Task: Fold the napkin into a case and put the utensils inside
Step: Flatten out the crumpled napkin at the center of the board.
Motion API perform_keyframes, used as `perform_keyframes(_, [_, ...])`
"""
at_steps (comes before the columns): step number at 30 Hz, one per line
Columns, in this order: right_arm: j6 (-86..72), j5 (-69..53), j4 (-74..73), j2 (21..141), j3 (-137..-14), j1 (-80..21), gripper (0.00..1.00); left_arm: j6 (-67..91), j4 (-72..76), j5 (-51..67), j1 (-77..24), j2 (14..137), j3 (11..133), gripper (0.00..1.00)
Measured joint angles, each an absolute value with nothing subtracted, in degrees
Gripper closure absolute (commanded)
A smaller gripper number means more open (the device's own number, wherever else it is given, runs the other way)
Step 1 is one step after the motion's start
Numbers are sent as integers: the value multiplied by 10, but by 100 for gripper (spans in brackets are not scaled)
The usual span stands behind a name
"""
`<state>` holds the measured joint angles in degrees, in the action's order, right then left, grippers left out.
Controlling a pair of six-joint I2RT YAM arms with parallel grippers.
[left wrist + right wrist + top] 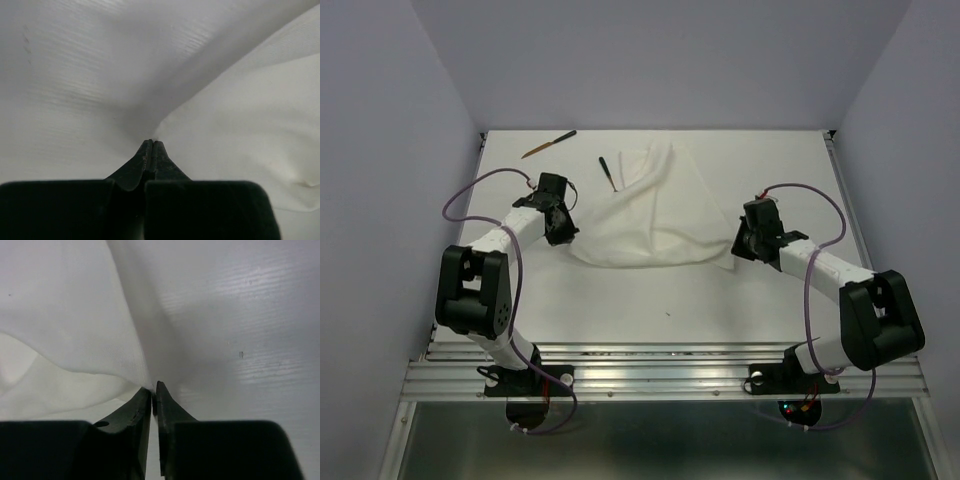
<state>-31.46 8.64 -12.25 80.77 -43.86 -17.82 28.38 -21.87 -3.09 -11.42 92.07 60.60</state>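
- The left gripper (151, 146) has its jaws pressed together, pinching a corner of the napkin (650, 215); the cloth spreads ahead of it and to its right
- The right gripper (154, 390) has its jaws almost together, clamped on the napkin's edge; the cloth lies ahead of it and to its left
- The napkin lies rumpled on the table (720, 300) between the two grippers
- The utensils (609, 173) lie beyond the left gripper: one just beside the napkin's far edge, the other (548, 145) farther off, clear of the cloth
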Motion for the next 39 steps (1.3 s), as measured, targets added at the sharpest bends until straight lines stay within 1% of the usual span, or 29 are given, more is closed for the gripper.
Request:
perform_keyframes(1, [-318, 85, -125, 808, -433, -178, 77, 285, -220, -30, -114, 921, 600, 56])
perform_keyframes(2, [-319, 82, -130, 809, -430, -178, 70, 286, -220, -30, -114, 921, 593, 46])
perform_keyframes(3, [-322, 80, -134, 811, -427, -178, 63, 291, -220, -29, -114, 921, 590, 40])
perform_keyframes(4, [-324, 79, -137, 813, -426, -178, 60, 293, -219, -29, -114, 921, 586, 34])
perform_keyframes(6, [-326, 79, -140, 815, -426, -178, 52, 294, -219, -29, -114, 921, 581, 34])
perform_keyframes(8, [-328, 79, -142, 815, -426, -178, 48, 300, -218, -33, -114, 921, 574, 34])
perform_keyframes(14, [-329, 79, -146, 815, -426, -178, 42, 322, -214, -39, -115, 920, 528, 34])
perform_keyframes(21, [-329, 80, -151, 815, -426, -178, 27, 335, -198, -45, -119, 921, 519, 34])
perform_keyframes(23, [-329, 80, -155, 815, -426, -178, 26, 335, -194, -48, -121, 924, 521, 35])
perform_keyframes(24, [-330, 81, -159, 814, -426, -178, 26, 335, -193, -50, -123, 929, 526, 36])
perform_keyframes(28, [-333, 81, -164, 813, -422, -178, 25, 337, -177, -55, -128, 949, 543, 53])
perform_keyframes(29, [-335, 81, -165, 813, -422, -178, 25, 338, -171, -56, -129, 953, 546, 64])
perform_keyframes(31, [-338, 79, -165, 812, -418, -178, 25, 338, -160, -55, -129, 959, 549, 80])
perform_keyframes(32, [-340, 79, -165, 809, -415, -178, 25, 342, -156, -55, -130, 962, 550, 99])
perform_keyframes(37, [-350, 74, -169, 799, -397, -178, 27, 346, -143, -49, -131, 966, 552, 100])
perform_keyframes(39, [-354, 72, -171, 798, -392, -178, 32, 346, -143, -49, -131, 966, 552, 100])
